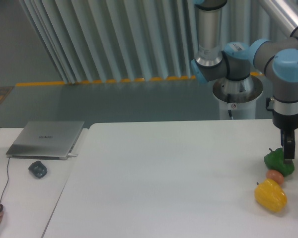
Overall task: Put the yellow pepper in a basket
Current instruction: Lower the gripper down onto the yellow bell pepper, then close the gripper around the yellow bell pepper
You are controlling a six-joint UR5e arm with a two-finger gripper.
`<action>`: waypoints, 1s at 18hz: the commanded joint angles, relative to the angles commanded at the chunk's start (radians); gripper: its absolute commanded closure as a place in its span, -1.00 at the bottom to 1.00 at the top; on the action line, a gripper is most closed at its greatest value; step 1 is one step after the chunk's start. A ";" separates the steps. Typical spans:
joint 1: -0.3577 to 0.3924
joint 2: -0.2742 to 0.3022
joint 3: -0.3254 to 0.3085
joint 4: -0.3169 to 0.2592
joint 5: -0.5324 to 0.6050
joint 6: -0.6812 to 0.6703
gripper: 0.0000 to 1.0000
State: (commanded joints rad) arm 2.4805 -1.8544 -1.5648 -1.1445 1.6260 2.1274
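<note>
The pepper (270, 195) you want is the yellow one, lying on the white table (169, 173) near its right edge, toward the front. Your gripper (288, 148) hangs at the far right, pointing straight down from the arm's (288, 84) wrist, and only one dark finger (288, 147) shows clearly, so you cannot tell whether the jaws stand apart or together. Nothing is visibly held.

Beyond that finger sits the green pepper (278, 161); the fingertip overlaps its right side in this view, though whether they touch cannot be made out. Just in front of the green pepper lies a small orange-brown ball (274, 176), wedged between it and the yellow pepper and seemingly touching both. So the three things form a tight line running toward the front edge, with the yellow pepper last and nearest the camera, slightly left of the finger. Nothing lies between your tool and the yellow one.

Well away, on the lower table at the left, you have a closed laptop (45, 140) and a dark mouse (37, 169) just in front of it, with a thin cable (8, 173) trailing along that surface.
</note>
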 joint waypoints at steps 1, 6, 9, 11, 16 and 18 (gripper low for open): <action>-0.012 -0.015 0.018 0.006 0.005 0.021 -1.00; -0.051 -0.083 0.060 0.020 0.025 0.193 -1.00; -0.074 -0.109 0.051 0.061 0.025 0.236 -1.00; -0.091 -0.127 0.051 0.074 0.026 0.233 -1.00; -0.106 -0.149 0.054 0.095 0.026 0.241 -1.00; -0.106 -0.161 0.054 0.094 0.034 0.287 -1.00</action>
State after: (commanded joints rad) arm 2.3746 -2.0156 -1.5110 -1.0508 1.6597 2.4143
